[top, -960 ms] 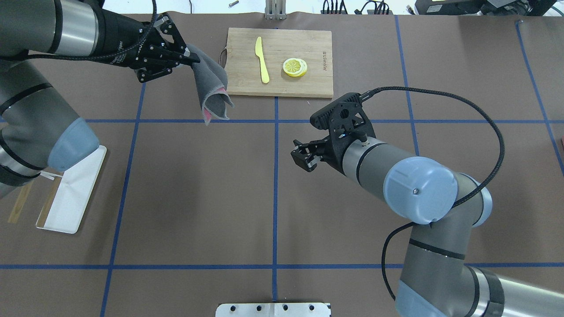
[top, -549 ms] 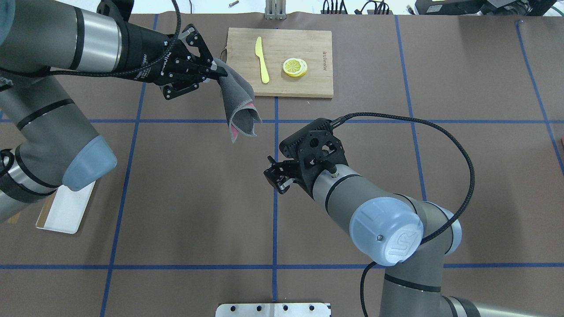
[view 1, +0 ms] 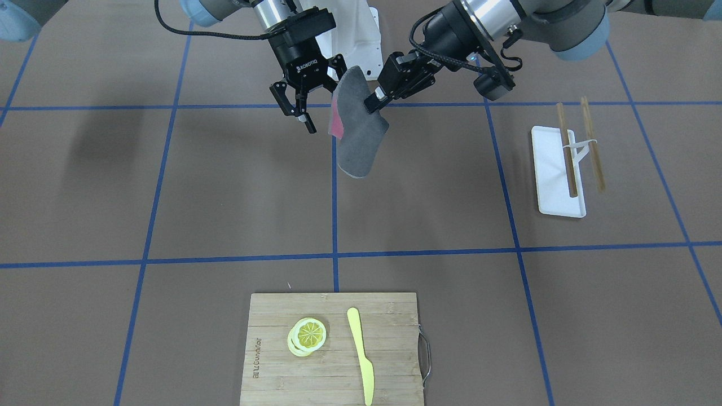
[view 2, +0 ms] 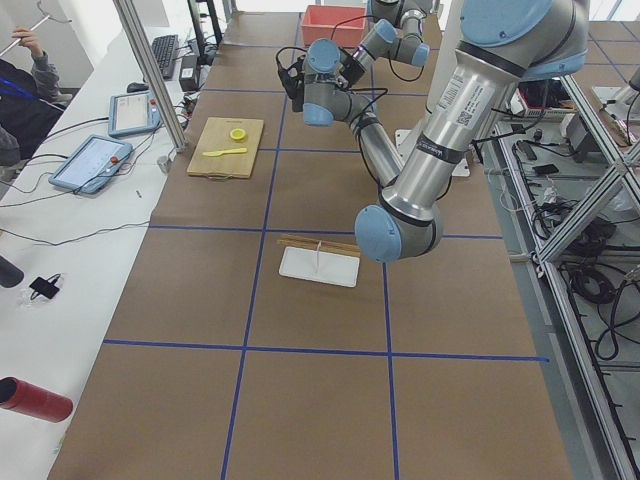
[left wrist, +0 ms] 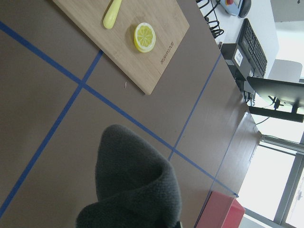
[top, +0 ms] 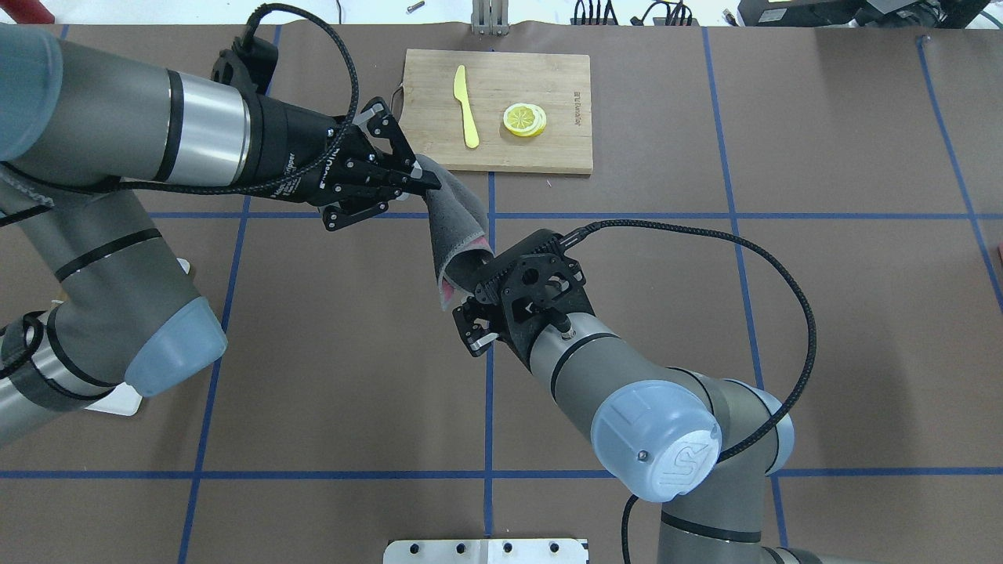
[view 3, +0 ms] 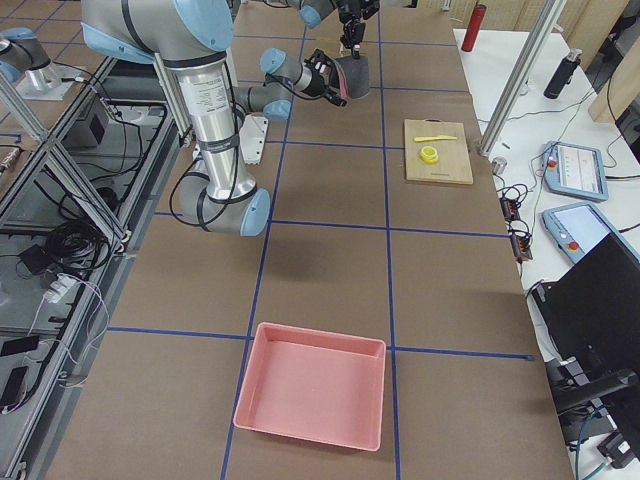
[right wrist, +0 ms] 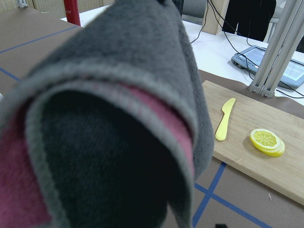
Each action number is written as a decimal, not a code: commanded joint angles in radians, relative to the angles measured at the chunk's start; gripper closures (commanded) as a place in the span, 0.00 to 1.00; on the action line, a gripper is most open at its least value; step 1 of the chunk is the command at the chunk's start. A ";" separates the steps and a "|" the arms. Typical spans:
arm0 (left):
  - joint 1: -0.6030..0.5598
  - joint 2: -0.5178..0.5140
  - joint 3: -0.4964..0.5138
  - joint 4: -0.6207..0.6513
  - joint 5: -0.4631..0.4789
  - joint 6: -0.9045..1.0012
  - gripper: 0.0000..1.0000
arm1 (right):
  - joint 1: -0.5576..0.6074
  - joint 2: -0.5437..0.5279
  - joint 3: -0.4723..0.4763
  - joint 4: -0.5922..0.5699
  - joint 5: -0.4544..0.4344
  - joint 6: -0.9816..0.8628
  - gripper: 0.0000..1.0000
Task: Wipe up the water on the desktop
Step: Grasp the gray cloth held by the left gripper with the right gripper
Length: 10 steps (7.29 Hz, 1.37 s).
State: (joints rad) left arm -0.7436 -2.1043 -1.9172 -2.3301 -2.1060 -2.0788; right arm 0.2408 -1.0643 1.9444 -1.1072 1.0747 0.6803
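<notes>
Matte brown worktop (top: pixel 337 368), gridded in thin blue tape, spread flat beneath both arms. Over its middle hung a fleecy grey cloth (top: pixel 458 235) with a pink inner face, curled into a cone and pinched at its top corner by the left tool (top: pixel 415 182). Right tool (top: pixel 468 319) stood spread wide at the cloth's lower end. Beyond lay a bamboo board (top: pixel 548 78) with stacked lemon slices (top: pixel 524 119) and a flat yellow knife (top: pixel 467 106).

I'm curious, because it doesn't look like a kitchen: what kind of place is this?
Probably a robot lab, not a home: two robot arms reach over a desktop marked with blue tape, and control tablets sit beside it.
</notes>
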 commanded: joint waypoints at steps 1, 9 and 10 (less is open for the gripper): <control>0.029 0.004 -0.010 0.000 0.001 0.000 1.00 | 0.003 -0.002 -0.001 0.001 -0.010 -0.001 0.40; 0.020 0.056 -0.016 -0.002 -0.011 0.161 0.02 | 0.052 -0.014 0.004 0.010 -0.022 0.013 1.00; 0.000 0.079 -0.013 0.000 -0.012 0.239 0.01 | 0.080 -0.013 0.007 0.013 -0.022 0.013 1.00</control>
State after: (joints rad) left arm -0.7252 -2.0538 -1.9303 -2.3313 -2.1162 -1.9319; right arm 0.2915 -1.0779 1.9488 -1.0972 1.0517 0.6930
